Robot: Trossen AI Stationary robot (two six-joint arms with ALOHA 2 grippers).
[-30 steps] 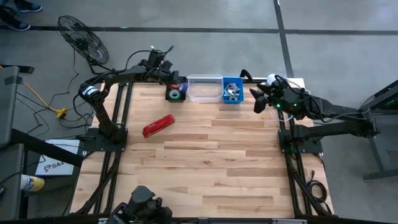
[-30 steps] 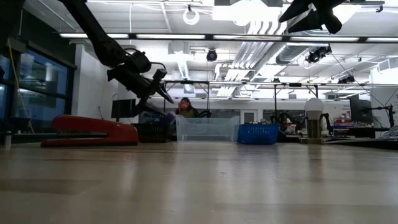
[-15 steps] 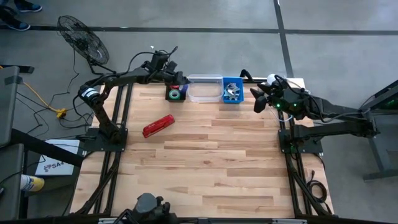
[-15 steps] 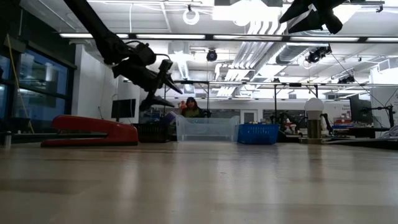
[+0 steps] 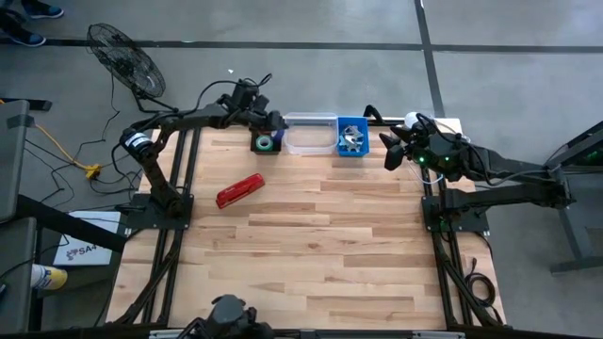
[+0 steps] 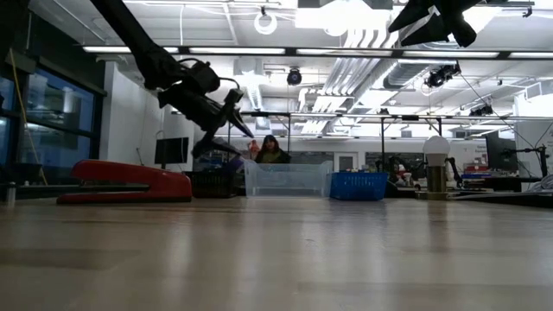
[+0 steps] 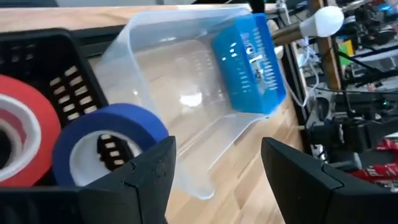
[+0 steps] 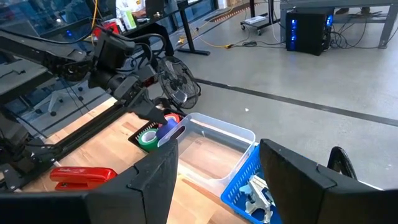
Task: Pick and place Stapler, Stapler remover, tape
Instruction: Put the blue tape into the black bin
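Note:
The red stapler (image 5: 239, 190) lies flat on the wooden table, left of the middle; it also shows in the low view (image 6: 125, 181). A black basket (image 5: 265, 141) at the far edge holds a green tape roll (image 5: 267, 144), a blue roll (image 7: 112, 134) and a red roll (image 7: 18, 137). A blue bin (image 5: 352, 137) holds metal staple removers (image 8: 258, 193). My left gripper (image 5: 271, 121) is open and empty above the black basket; its fingers show in the left wrist view (image 7: 217, 149). My right gripper (image 5: 386, 151) is open and empty, raised right of the blue bin.
A clear plastic bin (image 5: 311, 134) stands between the black basket and the blue bin at the far edge. A white lamp-like thing (image 5: 413, 120) stands at the far right corner. A person (image 6: 272, 151) sits in the room beyond the table.
My left gripper has shifted slightly toward the clear bin, over the black basket, and stays open. My right arm has kept still.

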